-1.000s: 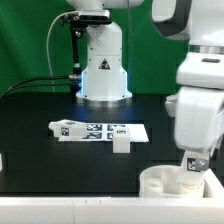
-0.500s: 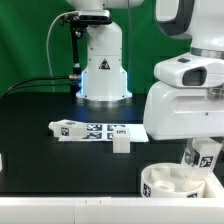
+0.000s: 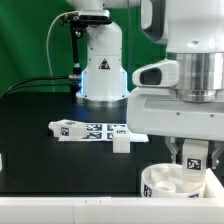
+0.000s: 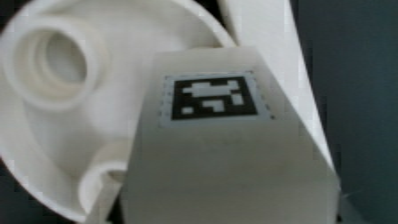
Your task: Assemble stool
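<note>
End effector point(image 3: 192, 150) clamps a tagged leg point(image 3: 194, 158) — directly over the seat point(image 3: 155, 183).

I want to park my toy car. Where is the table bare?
The table is bare in front of the marker board, toward the exterior view's left. It is crowded on the exterior view's right: the seat and the tool gripping the held leg.

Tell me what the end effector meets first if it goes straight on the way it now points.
The end effector points down, shut on a chunky white plastic stool leg. Going on, that leg would probably meet the round white plastic seat disc beneath it first; the gap between them is unclear.
</note>
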Available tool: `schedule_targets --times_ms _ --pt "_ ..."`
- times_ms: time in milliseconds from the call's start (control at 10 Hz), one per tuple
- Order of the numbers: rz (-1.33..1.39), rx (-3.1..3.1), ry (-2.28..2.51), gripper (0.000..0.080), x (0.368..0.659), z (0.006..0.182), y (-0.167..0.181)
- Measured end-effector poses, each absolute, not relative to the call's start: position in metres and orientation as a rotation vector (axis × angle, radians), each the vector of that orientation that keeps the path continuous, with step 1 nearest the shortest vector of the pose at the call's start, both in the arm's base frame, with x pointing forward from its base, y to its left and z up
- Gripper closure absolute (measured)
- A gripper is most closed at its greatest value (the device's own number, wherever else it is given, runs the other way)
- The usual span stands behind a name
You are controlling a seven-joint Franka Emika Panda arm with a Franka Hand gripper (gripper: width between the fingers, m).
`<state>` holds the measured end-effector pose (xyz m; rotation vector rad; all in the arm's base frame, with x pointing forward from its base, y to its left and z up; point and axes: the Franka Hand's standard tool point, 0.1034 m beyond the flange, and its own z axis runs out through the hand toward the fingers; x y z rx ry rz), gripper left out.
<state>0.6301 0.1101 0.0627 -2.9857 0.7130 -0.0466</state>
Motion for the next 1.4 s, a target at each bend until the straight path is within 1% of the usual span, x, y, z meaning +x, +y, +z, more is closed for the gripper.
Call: schedule_targets --times_ms 100,400,600,800,900,1100,1200,1300,1400 --pt "-0.047 -2.982 0.735 0.0465 0.630 0.063 0.110" --pt "-0.036 -2.893 1.023 0.0465 0.631 0.062 0.106" --pt "-0.036 -2.622 1.529 0.0465 0.630 0.062 0.100" --pt "-0.034 -2.425 1.800 0.0465 0.625 0.061 0.098" --pt "-0.030 -2.409 1.816 0.0465 0.625 0.061 0.099" --pt "-0.034 -2.478 1.724 0.0227 0.625 0.061 0.100" --pt "-0.012 -2.553 1.628 0.0227 0.624 0.063 0.105" --pt "-0.009 -2.672 1.429 0.0165 0.626 0.069 0.108" --pt "0.001 -2.782 1.207 0.0154 0.625 0.077 0.110"
